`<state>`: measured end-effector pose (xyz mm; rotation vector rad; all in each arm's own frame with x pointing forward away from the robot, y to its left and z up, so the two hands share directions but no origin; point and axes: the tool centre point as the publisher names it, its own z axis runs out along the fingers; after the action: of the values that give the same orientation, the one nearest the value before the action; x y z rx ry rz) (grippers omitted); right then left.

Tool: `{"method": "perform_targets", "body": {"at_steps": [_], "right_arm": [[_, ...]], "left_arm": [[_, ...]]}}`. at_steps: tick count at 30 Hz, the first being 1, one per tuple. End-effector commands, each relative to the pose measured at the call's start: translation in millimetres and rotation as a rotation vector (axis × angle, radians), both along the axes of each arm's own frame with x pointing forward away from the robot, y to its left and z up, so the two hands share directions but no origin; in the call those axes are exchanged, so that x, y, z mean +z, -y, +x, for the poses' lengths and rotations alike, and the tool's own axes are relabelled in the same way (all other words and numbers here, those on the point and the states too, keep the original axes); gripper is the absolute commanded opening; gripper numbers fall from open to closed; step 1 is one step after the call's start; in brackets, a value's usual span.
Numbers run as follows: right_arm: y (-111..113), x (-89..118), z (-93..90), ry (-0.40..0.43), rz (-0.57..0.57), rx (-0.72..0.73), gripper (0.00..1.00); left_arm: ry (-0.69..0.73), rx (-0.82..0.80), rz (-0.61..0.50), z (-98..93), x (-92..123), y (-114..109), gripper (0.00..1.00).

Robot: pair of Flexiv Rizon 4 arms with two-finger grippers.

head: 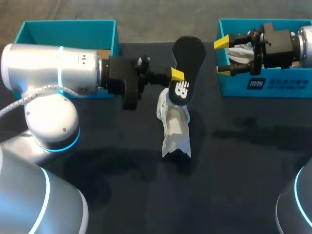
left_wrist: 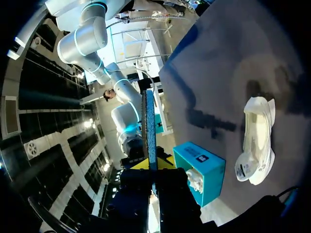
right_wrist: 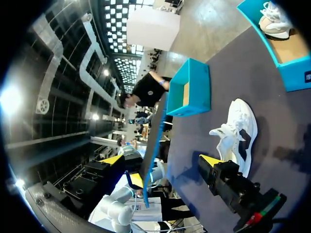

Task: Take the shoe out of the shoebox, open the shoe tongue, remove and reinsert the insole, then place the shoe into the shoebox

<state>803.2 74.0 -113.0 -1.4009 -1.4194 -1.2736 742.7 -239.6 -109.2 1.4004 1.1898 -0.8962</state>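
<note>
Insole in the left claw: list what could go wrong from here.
1. The left claw pinches the black insole only by its edge, so it could twist or slip when it is pushed into the shoe.
2. Nothing holds the shoe. The right claw hangs open over by the right shoebox, so the shoe may slide or tip under the insole's push.

Two white shoes were counted, the shoe on the table (head: 174,127) and a second shoe (head: 240,52) beyond it rightward, plus two teal boxes, the right shoebox (head: 273,84) and the left shoebox (head: 68,28) beyond it leftward, one black insole (head: 189,58) above it, and two grippers, the left gripper (head: 176,75) and the right gripper (head: 223,55).
</note>
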Motion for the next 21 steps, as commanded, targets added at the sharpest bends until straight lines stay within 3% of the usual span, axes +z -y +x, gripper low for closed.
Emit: {"method": "perform_targets", "body": {"at_steps": [1, 7, 11, 13, 14, 21], "right_arm": [[-9.2, 1.2, -0.5, -0.001, 0.007, 0.002, 1.0], [-16.4, 1.2, -1.5, -0.004, 0.013, 0.023, 1.0], [-19.0, 0.1, -1.6, -0.012, 0.019, 0.033, 0.76], [-20.8, -0.8, -1.3, -0.018, 0.023, 0.039, 0.53], [-21.8, -1.3, -1.1, -0.02, 0.025, 0.044, 0.48], [-26.0, -4.8, -2.0, -0.032, 0.038, 0.06, 0.42]], "left_arm": [[0.005, 0.015, -0.009, -3.5, -5.9, 8.9, 0.0], [0.007, 0.02, -0.018, -1.0, -8.7, 19.6, 0.0], [0.013, 0.03, -0.026, 1.8, -10.8, 24.2, 0.0], [0.019, 0.034, -0.033, 2.5, -11.0, 27.5, 0.0], [0.02, 0.035, -0.033, 3.1, -11.4, 28.4, 0.0], [0.021, 0.043, -0.036, 5.7, -13.7, 33.3, 0.0]]}}
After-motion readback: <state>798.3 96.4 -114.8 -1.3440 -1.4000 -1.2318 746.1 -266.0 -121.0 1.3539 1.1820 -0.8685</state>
